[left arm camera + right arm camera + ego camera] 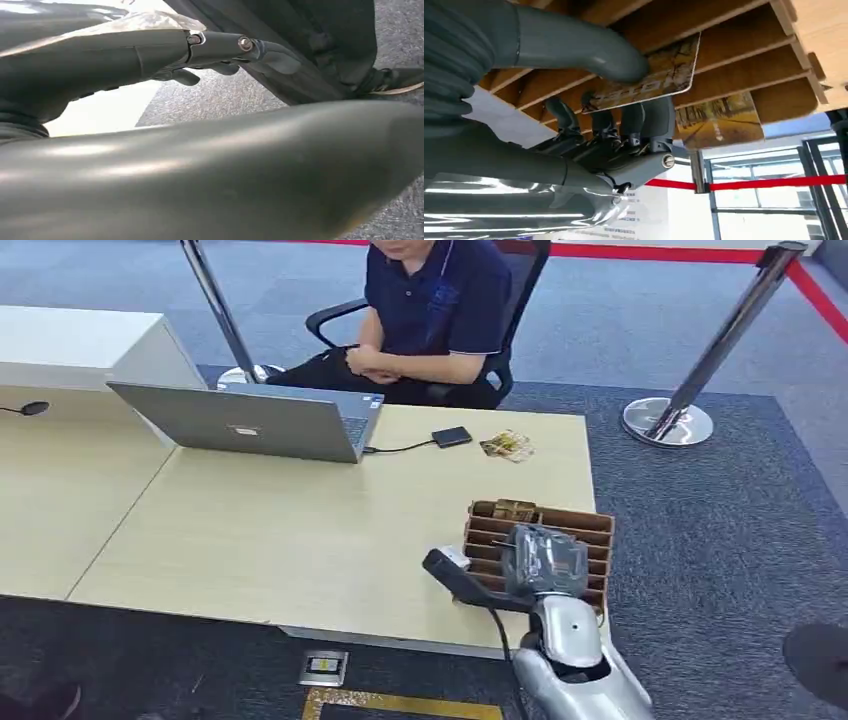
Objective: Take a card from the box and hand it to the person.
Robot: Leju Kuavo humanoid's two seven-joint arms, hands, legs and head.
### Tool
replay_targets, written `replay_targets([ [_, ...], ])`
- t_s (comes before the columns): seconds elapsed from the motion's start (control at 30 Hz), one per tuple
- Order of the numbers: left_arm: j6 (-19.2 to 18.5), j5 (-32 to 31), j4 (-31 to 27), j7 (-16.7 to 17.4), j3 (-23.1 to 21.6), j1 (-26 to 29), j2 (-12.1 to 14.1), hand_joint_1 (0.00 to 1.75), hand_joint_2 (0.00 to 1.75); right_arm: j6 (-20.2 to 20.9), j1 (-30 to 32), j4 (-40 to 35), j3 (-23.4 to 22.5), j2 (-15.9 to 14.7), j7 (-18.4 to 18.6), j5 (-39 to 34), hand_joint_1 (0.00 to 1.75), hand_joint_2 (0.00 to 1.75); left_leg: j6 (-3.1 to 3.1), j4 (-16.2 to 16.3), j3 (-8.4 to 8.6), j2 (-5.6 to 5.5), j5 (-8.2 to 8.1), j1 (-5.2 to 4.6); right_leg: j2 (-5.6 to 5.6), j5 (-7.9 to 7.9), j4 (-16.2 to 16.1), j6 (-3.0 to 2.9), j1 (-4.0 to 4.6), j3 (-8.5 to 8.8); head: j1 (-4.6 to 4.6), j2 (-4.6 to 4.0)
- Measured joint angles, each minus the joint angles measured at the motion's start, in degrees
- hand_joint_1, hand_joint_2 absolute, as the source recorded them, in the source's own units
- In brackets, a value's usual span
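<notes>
At lower right of the head view, the right robot hand (545, 560) sits over the slotted box (590, 530), thumb and fingers pinching one card (651, 75); a second card (719, 117) stands slotted behind. One loose card (507, 446) lies farther up the desk (300, 530), near the seated person (430, 310). The left robot hand (220, 52) hangs with fingers curled loosely, holding nothing.

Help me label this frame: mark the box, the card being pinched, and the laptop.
box (596, 525), head view, far right rim.
card (674, 70), right wrist view, printed face beside the thumb.
laptop (250, 425), head view, lid back.
</notes>
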Motion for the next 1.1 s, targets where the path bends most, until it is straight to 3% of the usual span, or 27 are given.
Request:
replay_targets([
  [0.53, 0.1, 0.5, 0.0, 0.0, 0.0, 0.0, 0.0, 0.0, 0.0, -0.5, -1.1, -0.9, -0.1, 0.5, -2.3, -2.5, 1.48, 1.75, 0.0, 0.0, 0.0, 0.0, 0.0, 0.0, 0.0, 0.0, 0.0, 0.0, 0.0, 0.0, 0.02, 0.0],
  [0.93, 0.4, 1.0, 0.0, 0.0, 0.0, 0.0, 0.0, 0.0, 0.0, 1.7, -2.6, -14.9, 0.0, -0.2, -4.9, -6.0, 1.41, 1.75, 0.0, 0.0, -0.01, 0.0, 0.0, 0.0, 0.0, 0.0, 0.0, 0.0, 0.0, 0.0, 0.02, 0.0],
  [1.1, 0.4, 1.4, 0.0, 0.0, 0.0, 0.0, 0.0, 0.0, 0.0, 3.1, -6.9, -15.7, 0.1, 0.3, -5.7, -8.3, 1.45, 1.75, -0.01, 0.0, 0.0, 0.01, 0.02, 0.0, 0.0, 0.01, 0.0, 0.0, 0.0, 0.01, 0.02, 0.0],
])
